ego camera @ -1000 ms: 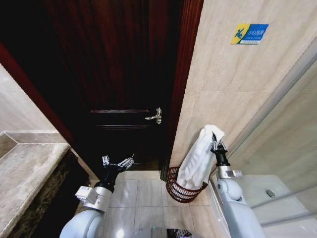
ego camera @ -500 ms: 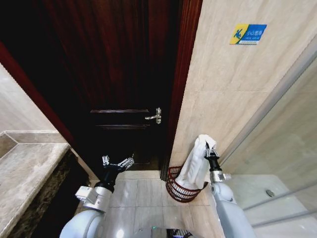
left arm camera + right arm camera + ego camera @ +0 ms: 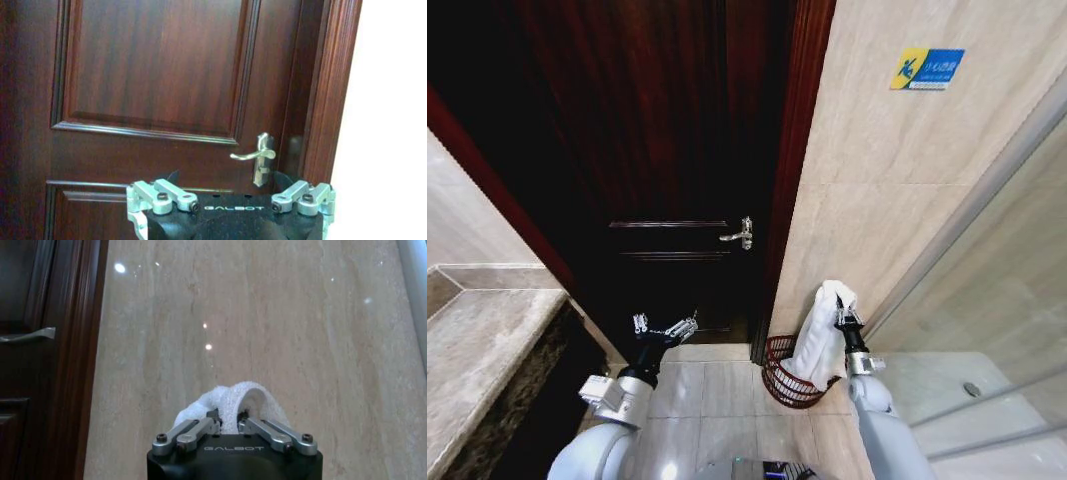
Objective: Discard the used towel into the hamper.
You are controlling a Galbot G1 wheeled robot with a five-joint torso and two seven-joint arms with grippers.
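Note:
A white towel point(image 3: 822, 335) hangs from my right gripper point(image 3: 845, 318), which is shut on its top fold; the wrist view has the same towel point(image 3: 235, 399) pinched between the fingers point(image 3: 200, 427). Its lower end drops into the hamper point(image 3: 785, 380), a dark red-brown openwork basket on the floor beside the door frame. The right gripper is still well above the hamper. My left gripper point(image 3: 665, 327) is held open at the lower left, facing the door, well apart from the hamper; its fingers point(image 3: 163, 192) stand spread.
A dark wooden door point(image 3: 672, 150) with a metal lever handle point(image 3: 739, 236) is shut straight ahead. A beige tiled wall point(image 3: 897, 190) rises behind the hamper, a glass partition point(image 3: 987, 300) is on the right, and a stone counter point(image 3: 477, 340) is at the left.
My right gripper has come down and slightly left with the towel, so more of the towel has sunk into the hamper. The left arm has not moved.

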